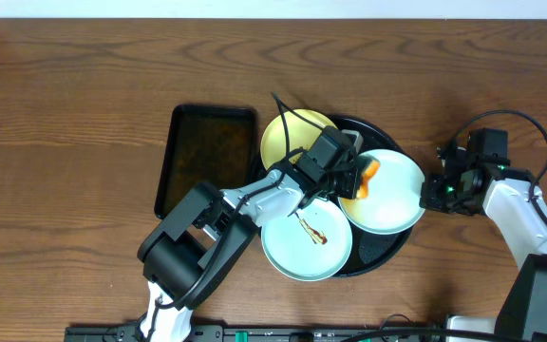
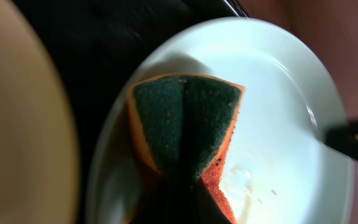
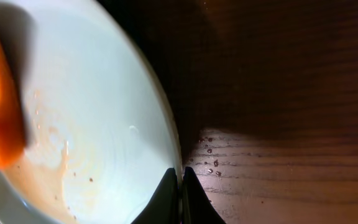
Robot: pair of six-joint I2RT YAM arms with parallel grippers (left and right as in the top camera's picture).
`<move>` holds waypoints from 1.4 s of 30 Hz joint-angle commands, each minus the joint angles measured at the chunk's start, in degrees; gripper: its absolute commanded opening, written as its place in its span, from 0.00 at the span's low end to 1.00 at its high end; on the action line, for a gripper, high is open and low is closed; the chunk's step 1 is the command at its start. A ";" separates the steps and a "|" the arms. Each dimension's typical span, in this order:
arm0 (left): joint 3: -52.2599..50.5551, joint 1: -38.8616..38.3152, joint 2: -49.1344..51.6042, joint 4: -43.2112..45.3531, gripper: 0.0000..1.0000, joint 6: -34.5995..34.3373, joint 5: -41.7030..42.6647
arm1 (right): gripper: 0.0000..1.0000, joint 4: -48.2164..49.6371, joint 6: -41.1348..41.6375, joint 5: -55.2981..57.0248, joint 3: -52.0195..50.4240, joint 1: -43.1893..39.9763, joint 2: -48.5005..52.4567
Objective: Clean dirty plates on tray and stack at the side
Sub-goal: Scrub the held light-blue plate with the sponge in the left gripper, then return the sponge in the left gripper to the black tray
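The round black tray [image 1: 394, 249] holds three plates. A pale yellow plate [image 1: 283, 133] lies at its back left. A mint-blue plate [image 1: 302, 249] with a brown smear lies at the front. A second mint-blue plate [image 1: 392, 195] is tilted up at the right. My left gripper [image 1: 361, 176] is shut on the teal-and-orange sponge [image 2: 185, 124] and presses it against that plate [image 2: 278, 112]. My right gripper [image 3: 181, 180] is shut on the plate's right rim [image 3: 166, 130] and holds it. Faint smears show on the plate [image 3: 73, 168].
A black rectangular tray [image 1: 207, 157] lies left of the round tray. Small water drops [image 3: 209, 149] sit on the wooden table beside the held plate's rim.
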 commanded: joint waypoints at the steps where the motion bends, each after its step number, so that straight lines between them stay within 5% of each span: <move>1: 0.96 -0.33 -1.11 -1.86 0.08 0.57 9.22 | 0.01 -0.22 -0.31 0.20 0.44 -0.15 0.28; 11: 0.96 1.27 -12.87 -12.98 0.08 8.61 -0.79 | 0.02 0.02 -0.28 0.20 0.44 -0.15 0.28; 22: 0.96 9.99 -19.26 -29.86 0.07 8.59 -15.06 | 0.20 1.84 -0.15 0.15 -1.97 -0.15 0.31; 28: 0.96 17.05 -23.17 -34.47 0.07 8.59 -15.13 | 0.01 5.03 0.61 -0.07 -3.78 -0.15 0.31; 42: 0.96 31.61 -28.46 -43.56 0.07 8.59 -15.13 | 0.01 4.48 0.26 0.04 3.06 -0.07 -5.09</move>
